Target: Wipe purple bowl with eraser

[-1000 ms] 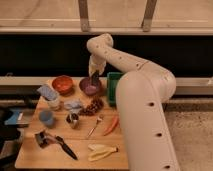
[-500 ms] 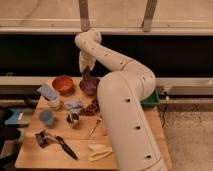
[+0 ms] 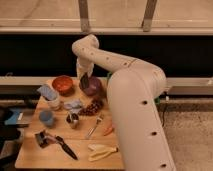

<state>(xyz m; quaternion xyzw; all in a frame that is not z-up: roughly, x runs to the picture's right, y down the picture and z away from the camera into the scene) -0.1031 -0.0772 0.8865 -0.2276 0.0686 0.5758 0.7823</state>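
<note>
Purple bowl (image 3: 93, 87): far side of the wooden table (image 3: 30, 152), just right of the orange-red bowl (image 3: 63, 84); its right rim is clear of the arm.
Camera view, gripper (image 3: 84, 80): hangs from the white arm (image 3: 120, 75), set low over the left rim of the purple bowl, fingers pressed together on a dark block.
Eraser (image 3: 84, 81): the dark block in the grip, tilted, its lower end at or inside the bowl's rim; whether it touches the inner wall cannot be told.
Step in hand: looks like the wiping itself, or the moment just before contact.
Next move calls for: keeping the eraser pressed lightly to the inside and sweeping it round without pushing the bowl toward the grapes (image 3: 93, 106) just in front.
Hidden or unclear: bowl interior mostly screened by gripper and eraser; right part of the table behind the robot's body; small items near the table's front are hard to name.
</note>
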